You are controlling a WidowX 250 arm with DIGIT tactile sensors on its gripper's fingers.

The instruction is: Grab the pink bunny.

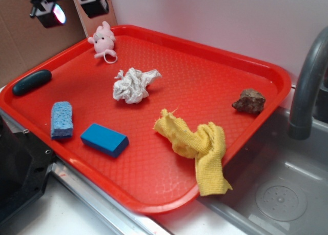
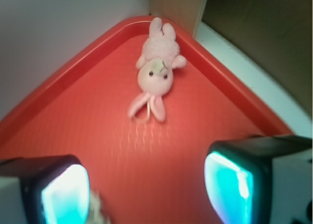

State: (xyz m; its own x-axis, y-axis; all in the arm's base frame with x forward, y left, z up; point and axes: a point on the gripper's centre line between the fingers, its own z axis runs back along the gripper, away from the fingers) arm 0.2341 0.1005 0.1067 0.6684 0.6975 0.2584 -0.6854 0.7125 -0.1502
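We saw the pink bunny (image 1: 103,40) lying in the far corner of the red tray (image 1: 241,60), cord loop beside its ears. The gripper (image 1: 69,6) hung above that corner with jaws released, nothing between them, apart from the toy. In the wrist view the bunny (image 2: 156,72) lay ahead of the two fingers (image 2: 234,182). Also on the tray: white paper wad (image 1: 133,84), light blue sponge (image 1: 61,119), blue block (image 1: 104,139), yellow cloth (image 1: 197,145), brown rock (image 1: 249,100).

I see bare tray floor (image 2: 161,155) between my open jaws and the pink bunny (image 2: 156,70), which lies in the far corner, hemmed behind by the tray's raised rim (image 2: 222,82).
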